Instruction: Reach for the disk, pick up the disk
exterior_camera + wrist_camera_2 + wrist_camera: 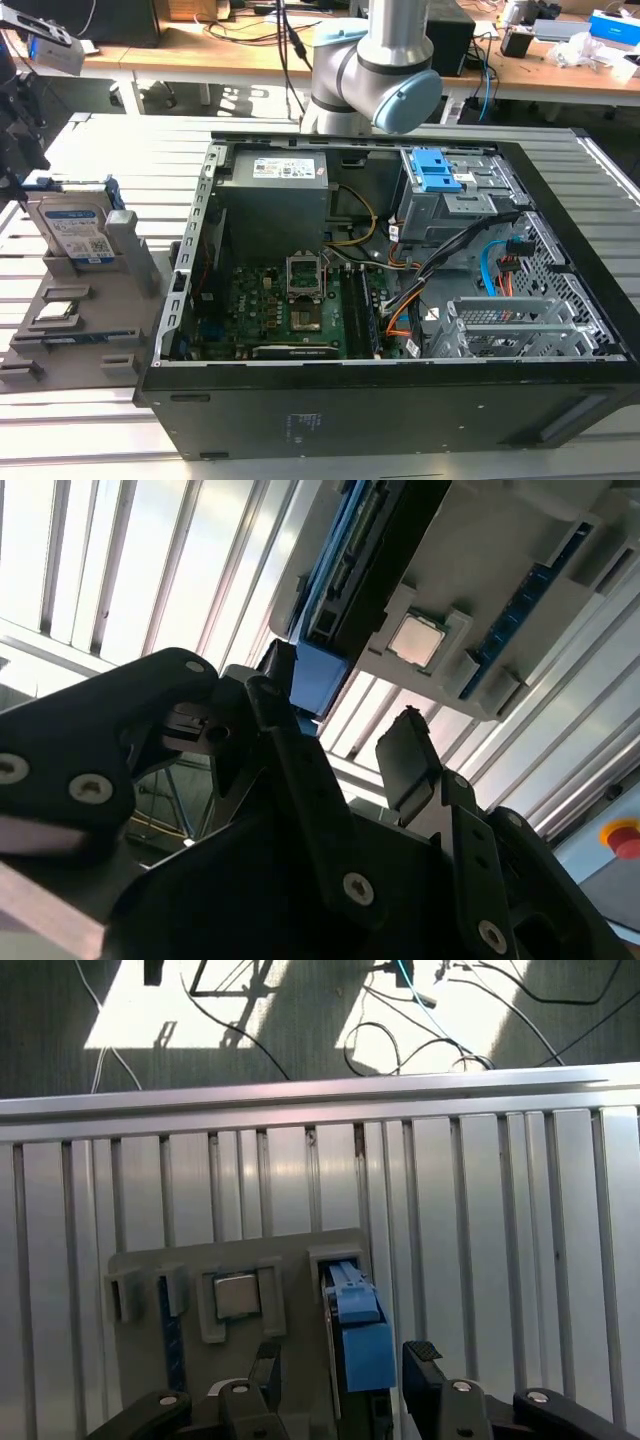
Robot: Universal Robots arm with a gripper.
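In the exterior view, the disk (75, 232) is seen standing on edge in a grey holder (100, 305) at the exterior view's left, beside the open computer case (400, 400). In the first wrist view, the gripper (342, 1358) is held spread apart, its fingers (422, 1355) set either side of the disk (355, 1330) without clamping it. In the second wrist view, the gripper (338, 705) is shown astride the disk (318, 675), with a processor chip (415, 640) seated nearby in the holder.

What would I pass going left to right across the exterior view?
Upright flat silver-metal disk with a white-and-blue label → green circuit board → blue plastic latches
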